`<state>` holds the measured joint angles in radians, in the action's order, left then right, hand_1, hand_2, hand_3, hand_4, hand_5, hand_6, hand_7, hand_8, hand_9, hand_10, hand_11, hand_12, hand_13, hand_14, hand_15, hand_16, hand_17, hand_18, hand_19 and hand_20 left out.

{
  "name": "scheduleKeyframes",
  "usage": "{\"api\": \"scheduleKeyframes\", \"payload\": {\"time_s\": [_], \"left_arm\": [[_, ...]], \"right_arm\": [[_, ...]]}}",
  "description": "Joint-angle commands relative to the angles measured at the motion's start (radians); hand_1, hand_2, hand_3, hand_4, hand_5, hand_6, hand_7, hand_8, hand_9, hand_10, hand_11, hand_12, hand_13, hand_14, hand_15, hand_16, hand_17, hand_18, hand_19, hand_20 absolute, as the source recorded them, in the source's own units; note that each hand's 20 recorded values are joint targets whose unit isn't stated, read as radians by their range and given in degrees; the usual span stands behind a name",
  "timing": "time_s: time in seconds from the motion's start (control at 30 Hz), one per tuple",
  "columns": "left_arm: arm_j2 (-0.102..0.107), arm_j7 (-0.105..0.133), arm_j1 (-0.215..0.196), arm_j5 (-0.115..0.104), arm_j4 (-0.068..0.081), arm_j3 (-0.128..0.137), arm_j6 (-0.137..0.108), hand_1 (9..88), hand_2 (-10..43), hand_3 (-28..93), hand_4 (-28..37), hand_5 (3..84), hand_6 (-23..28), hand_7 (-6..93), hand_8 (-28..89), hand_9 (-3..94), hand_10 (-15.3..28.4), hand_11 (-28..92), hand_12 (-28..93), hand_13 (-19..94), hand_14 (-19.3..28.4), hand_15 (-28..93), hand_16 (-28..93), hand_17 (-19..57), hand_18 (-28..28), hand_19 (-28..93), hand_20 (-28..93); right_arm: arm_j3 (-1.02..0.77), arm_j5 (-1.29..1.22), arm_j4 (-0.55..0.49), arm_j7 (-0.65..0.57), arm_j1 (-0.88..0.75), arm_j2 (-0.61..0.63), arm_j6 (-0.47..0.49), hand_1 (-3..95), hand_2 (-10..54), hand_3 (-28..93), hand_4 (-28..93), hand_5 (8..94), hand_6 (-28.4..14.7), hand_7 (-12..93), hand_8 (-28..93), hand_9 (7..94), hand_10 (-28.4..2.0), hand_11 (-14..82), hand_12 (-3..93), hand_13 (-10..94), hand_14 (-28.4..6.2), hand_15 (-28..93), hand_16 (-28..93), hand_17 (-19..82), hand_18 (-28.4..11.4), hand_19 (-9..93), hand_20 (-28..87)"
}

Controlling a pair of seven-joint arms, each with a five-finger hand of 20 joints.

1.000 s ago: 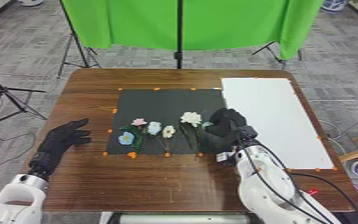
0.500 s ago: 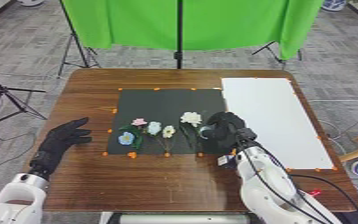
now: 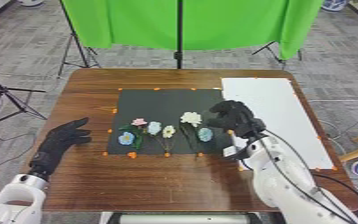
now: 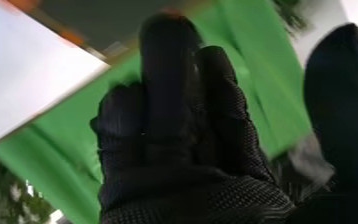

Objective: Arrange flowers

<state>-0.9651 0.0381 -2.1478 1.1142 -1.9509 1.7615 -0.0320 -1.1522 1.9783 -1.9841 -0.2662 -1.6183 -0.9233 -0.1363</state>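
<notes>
Release at the right edge of the arrangement, seen from the head: your black-gloved right hand (image 3: pixel 236 116), which a moment ago covered the small, round teal flower (image 3: pixel 205 135), has shifted outward and now hangs over the border between the square black mat (image 3: pixel 168 102) and the long white rectangular sheet (image 3: pixel 269 120). The teal flower, uncovered by this shift, lies on the mat just beside the large ruffled white flower (image 3: pixel 191 118). In the right wrist view its fingers (image 4: pixel 168 75) are extended, with the thumb (image 4: pixel 340 100) well apart and nothing gripped; you may judge the placement made and the hand free to withdraw. Your black-gloved left hand (image 3: pixel 64 141) rests open and empty at the left side of the brown wooden table (image 3: pixel 171 185), its position unchanged. For the task, the row now appears nearly or wholly laid out; should you wish to adjust the teal flower, a low, light approach would best avoid dragging its white neighbour. Count: flowers, six, all on the mat, namely one teal, one large white, one small cream-white flower with a yellow centre (image 3: pixel 168 131), one pale blue ruffled flower (image 3: pixel 154 128), one pink ruffled flower (image 3: pixel 139 122) and one brighter blue open flower (image 3: pixel 127 138); mats, one; white sheets, one; hands, two
</notes>
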Motion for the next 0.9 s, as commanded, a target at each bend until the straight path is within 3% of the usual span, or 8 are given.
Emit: {"api": "scheduleKeyframes", "payload": {"time_s": [0.03,0.13,0.37,0.5,0.6,0.73,0.8,0.9], "left_arm": [[0.019,0.156,0.01,-0.006,-0.002,-0.06,-0.197,22.6,16.7,61,-28.2,43.3,4.6,13.0,-7,46.2,14.9,23,13,40,20.0,28,-1,4.7,14.6,13,15],[0.018,0.217,0.0,-0.031,-0.012,-0.076,-0.265,22.6,15.9,63,-28.2,45.8,4.5,14.2,-7,48.6,15.1,25,13,41,19.9,29,-2,6.1,13.8,12,16],[0.001,0.296,0.011,-0.039,-0.041,-0.102,-0.327,23.6,14.0,65,-28.3,49.1,4.7,15.8,-7,50.8,15.3,26,12,42,19.8,29,-2,7.6,12.8,11,16],[-0.021,0.275,-0.002,-0.019,-0.076,-0.081,-0.267,24.0,13.4,65,-28.3,49.7,4.8,16.0,-7,51.4,15.3,26,12,43,19.9,29,-3,8.1,12.6,10,16],[-0.044,0.216,-0.006,0.017,-0.094,-0.043,-0.158,24.1,13.0,65,-28.3,48.9,4.5,15.7,-7,50.2,15.1,25,12,42,19.5,28,-3,8.1,12.6,11,17],[-0.062,0.173,-0.019,0.055,-0.112,-0.005,-0.066,25.2,12.3,65,-28.3,47.7,4.4,14.5,-7,48.7,15.0,24,12,39,18.9,24,-3,8.7,13.0,12,18],[-0.072,0.159,-0.027,0.057,-0.12,0.009,-0.04,26.0,12.1,64,-28.3,47.5,4.5,14.0,-7,48.2,15.0,23,12,39,18.9,23,-2,11.8,14.9,23,24],[-0.086,0.151,-0.033,0.062,-0.128,0.01,-0.037,26.9,12.0,63,-28.0,47.6,4.8,13.3,-7,47.9,15.1,23,12,40,19.4,24,-1,13.4,17.3,37,31]], "right_arm": [[-0.469,-0.749,-0.126,0.395,-0.153,0.032,0.146,23.9,-4.3,70,-15,56.4,-3.2,16,-8,54.9,-17.5,13.7,22.3,55,-15.9,32,25,25,-19.2,53,43],[-0.487,-0.938,-0.124,0.519,-0.229,-0.034,0.141,18.4,-1.9,72,-15,53.3,-2.4,15,-8,51.1,-16.6,8.4,21.2,50,-16.7,18,29,22,-17.8,33,37],[-0.491,-1.052,-0.067,0.604,-0.324,-0.216,0.147,8.1,-0.6,76,-15,37.0,-1.1,7,-7,34.9,-15.1,2.3,15.5,26,-16.7,3,20,13,-16.5,10,26],[-0.47,-1.085,-0.048,0.628,-0.354,-0.269,0.129,3.2,-0.3,77,-17,30.5,0.3,6,-8,30.9,-14.1,1.2,12.2,19,-14.8,-1,14,8,-15.2,8,20],[-0.479,-1.063,-0.052,0.616,-0.384,-0.291,0.132,2.3,-0.6,78,-17,29.9,0.4,7,-8,30.5,-13.7,1.1,11.7,18,-14.4,-1,13,7,-14.8,8,20],[-0.504,-1.069,-0.06,0.607,-0.425,-0.309,0.145,2.3,-0.7,78,-17,29.9,0.4,7,-8,30.5,-13.7,1.3,11.6,18,-14.4,-1,13,6,-14.7,8,19],[-0.514,-1.067,-0.065,0.599,-0.446,-0.312,0.142,2.4,-0.9,78,-17,30.2,0.4,7,-8,31.1,-13.8,1.5,11.6,19,-14.5,-1,14,6,-14.9,8,20],[-0.537,-1.058,-0.08,0.593,-0.492,-0.325,0.139,2.8,-1.2,79,-17,31.2,0.2,7,-8,32.3,-14.1,2.0,11.7,20,-14.7,0,14,7,-15.1,9,20]]}}
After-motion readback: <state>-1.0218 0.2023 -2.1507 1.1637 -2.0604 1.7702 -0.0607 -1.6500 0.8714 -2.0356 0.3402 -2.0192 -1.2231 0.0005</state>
